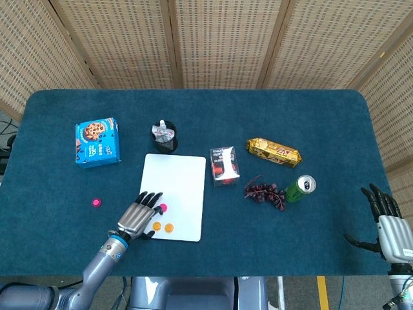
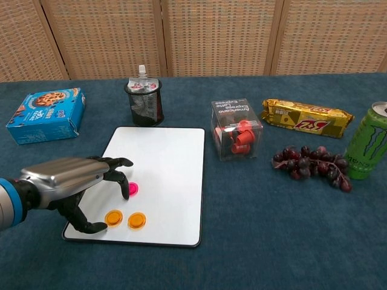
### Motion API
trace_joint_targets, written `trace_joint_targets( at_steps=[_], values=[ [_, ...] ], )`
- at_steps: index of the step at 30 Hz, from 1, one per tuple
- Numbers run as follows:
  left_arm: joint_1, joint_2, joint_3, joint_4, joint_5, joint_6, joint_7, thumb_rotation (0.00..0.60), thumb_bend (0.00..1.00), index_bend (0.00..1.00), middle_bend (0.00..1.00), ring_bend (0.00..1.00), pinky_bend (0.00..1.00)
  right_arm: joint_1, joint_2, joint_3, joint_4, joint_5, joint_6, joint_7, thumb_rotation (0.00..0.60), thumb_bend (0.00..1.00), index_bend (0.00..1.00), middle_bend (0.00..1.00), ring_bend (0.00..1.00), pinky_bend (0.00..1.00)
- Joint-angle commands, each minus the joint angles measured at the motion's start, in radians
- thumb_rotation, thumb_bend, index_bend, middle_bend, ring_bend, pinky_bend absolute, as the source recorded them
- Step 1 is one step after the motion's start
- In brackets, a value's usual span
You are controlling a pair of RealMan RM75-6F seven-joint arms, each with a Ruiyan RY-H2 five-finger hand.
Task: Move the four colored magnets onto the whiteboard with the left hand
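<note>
The whiteboard [image 1: 174, 187] [image 2: 160, 163] lies on the blue table. Two orange magnets [image 2: 113, 217] [image 2: 136, 220] sit near its front edge, shown too in the head view [image 1: 157, 226] [image 1: 169, 227]. A pink magnet [image 2: 132, 188] [image 1: 163, 208] lies on the board just behind them, partly covered by my fingers. Another pink magnet [image 1: 95, 202] lies on the cloth left of the board. My left hand [image 1: 137, 216] [image 2: 66, 181] hovers over the board's front-left corner, fingers spread, holding nothing. My right hand [image 1: 386, 223] rests open at the far right.
A cookie box [image 1: 97, 142] [image 2: 45, 115] stands at the left, a black mesh cup [image 2: 145, 103] behind the board. To the right are a clear box of red capsules [image 2: 237, 136], a gold snack pack [image 2: 305, 118], grapes [image 2: 311, 163] and a green can [image 2: 369, 142].
</note>
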Motion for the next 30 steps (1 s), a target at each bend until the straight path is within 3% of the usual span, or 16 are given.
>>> trace_joint_targets(
  at_steps=[1, 7, 15, 20, 30],
  values=[
    [0.001, 0.006, 0.0, -0.008, 0.002, 0.002, -0.006, 0.6, 0.3, 0.3, 0.0, 0.0, 0.0, 0.0, 0.0, 0.0, 0.0, 0.0, 0.0, 0.001, 0.6, 0.05, 0.02, 0.0, 0.0, 0.0],
    [0.034, 0.08, 0.03, -0.036, 0.079, 0.022, -0.078, 0.6, 0.3, 0.3, 0.0, 0.0, 0.0, 0.0, 0.0, 0.0, 0.001, 0.0, -0.001, 0.002, 0.6, 0.05, 0.02, 0.0, 0.0, 0.0],
    [0.097, 0.202, 0.045, 0.106, 0.13, -0.002, -0.298, 0.6, 0.3, 0.3, 0.0, 0.0, 0.0, 0.0, -0.001, -0.002, 0.0, -0.004, 0.002, -0.007, 0.6, 0.05, 0.02, 0.0, 0.0, 0.0],
    [0.122, 0.237, 0.043, 0.198, 0.165, -0.037, -0.432, 0.6, 0.31, 0.3, 0.0, 0.0, 0.0, 0.0, -0.002, -0.001, -0.004, -0.001, 0.003, -0.016, 0.6, 0.05, 0.02, 0.0, 0.0, 0.0],
    [0.157, 0.23, 0.027, 0.338, 0.197, -0.074, -0.572, 0.6, 0.31, 0.3, 0.0, 0.0, 0.0, 0.0, -0.001, -0.001, -0.007, 0.001, 0.002, -0.02, 0.6, 0.05, 0.02, 0.0, 0.0, 0.0]
  ],
)
